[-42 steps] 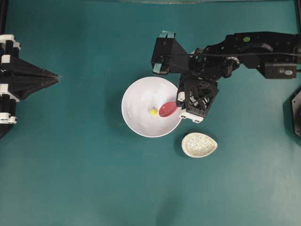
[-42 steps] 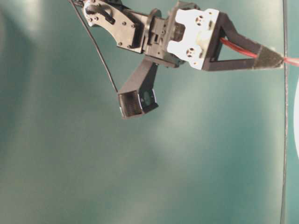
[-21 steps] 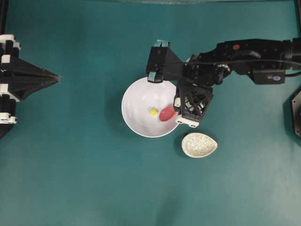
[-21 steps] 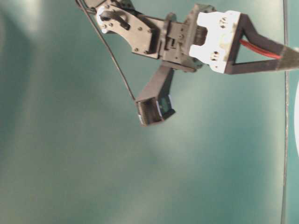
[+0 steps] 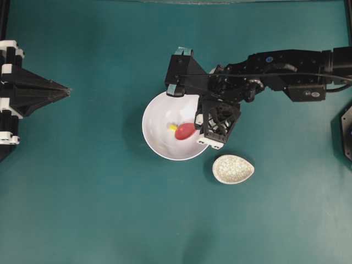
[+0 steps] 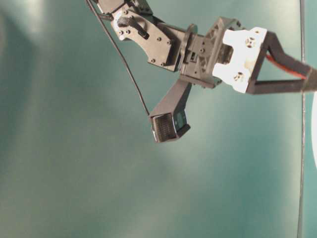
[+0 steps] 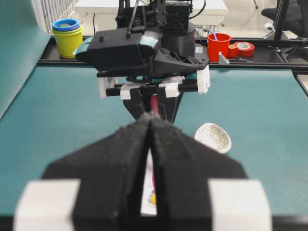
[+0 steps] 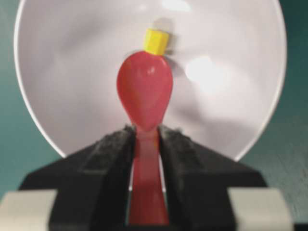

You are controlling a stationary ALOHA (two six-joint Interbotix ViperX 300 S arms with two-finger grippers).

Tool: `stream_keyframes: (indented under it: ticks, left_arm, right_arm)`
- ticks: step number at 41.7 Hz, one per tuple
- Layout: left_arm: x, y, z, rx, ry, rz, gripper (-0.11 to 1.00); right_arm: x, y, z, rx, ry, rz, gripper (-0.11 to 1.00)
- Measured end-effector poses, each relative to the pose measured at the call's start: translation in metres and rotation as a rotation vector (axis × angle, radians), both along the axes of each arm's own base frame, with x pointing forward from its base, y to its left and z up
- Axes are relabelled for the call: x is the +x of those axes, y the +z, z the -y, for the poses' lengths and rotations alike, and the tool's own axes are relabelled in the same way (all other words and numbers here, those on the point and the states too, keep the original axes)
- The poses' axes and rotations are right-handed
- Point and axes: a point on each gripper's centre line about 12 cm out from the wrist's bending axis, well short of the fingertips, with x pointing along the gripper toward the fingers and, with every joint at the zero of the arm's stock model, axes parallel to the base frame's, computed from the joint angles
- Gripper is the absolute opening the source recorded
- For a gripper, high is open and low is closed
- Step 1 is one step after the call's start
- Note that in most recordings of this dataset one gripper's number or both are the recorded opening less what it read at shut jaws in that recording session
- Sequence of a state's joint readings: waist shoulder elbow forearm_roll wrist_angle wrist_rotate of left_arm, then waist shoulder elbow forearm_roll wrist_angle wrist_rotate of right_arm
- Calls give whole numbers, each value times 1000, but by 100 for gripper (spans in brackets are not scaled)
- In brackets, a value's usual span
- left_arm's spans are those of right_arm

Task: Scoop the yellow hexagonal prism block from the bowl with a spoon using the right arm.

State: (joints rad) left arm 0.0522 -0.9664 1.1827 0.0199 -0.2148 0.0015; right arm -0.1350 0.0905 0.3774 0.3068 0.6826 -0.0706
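The white bowl (image 5: pixel 157 118) sits mid-table with the yellow hexagonal prism block (image 5: pixel 172 127) inside it. My right gripper (image 5: pixel 198 128) hangs over the bowl's right rim, shut on the handle of the red-pink spoon (image 5: pixel 185 131). In the right wrist view the spoon's scoop (image 8: pixel 144 91) points into the bowl (image 8: pixel 82 72), its tip touching the block (image 8: pixel 156 41), and the gripper (image 8: pixel 144 132) clamps the handle. The table-level view shows the red handle (image 6: pixel 285 69) between the fingers. My left gripper (image 5: pixel 66 89) rests at the far left, shut and empty (image 7: pixel 150 118).
A speckled beige spoon rest (image 5: pixel 233 169) lies just below and right of the bowl, also visible as the spoon rest (image 7: pixel 213 137) in the left wrist view. Stacked cups (image 7: pixel 67 33), a red cup (image 7: pixel 219 45) and a tape roll (image 7: pixel 243 48) stand beyond the table's far edge.
The right arm has moved left, carrying the spoon across the bowl until its tip met the yellow block. The block has shifted slightly left. The left arm has not moved.
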Motion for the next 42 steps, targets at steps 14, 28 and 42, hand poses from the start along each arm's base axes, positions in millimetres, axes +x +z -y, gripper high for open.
stream_keyframes:
  ticks: [14, 28, 42]
  left_arm:
    - [0, -1, 0, 0, 2, -9, 0]
    - [-1, -1, 0, -2, 0, -15, 0]
    - [-1, -1, 0, -5, 1, -14, 0]
  right_arm:
    - [10, -3, 3, -21, -21, 66, 25]
    - [18, 2, 6, -40, -42, 137, 25]
    - [23, 22, 7, -48, -45, 196, 25]
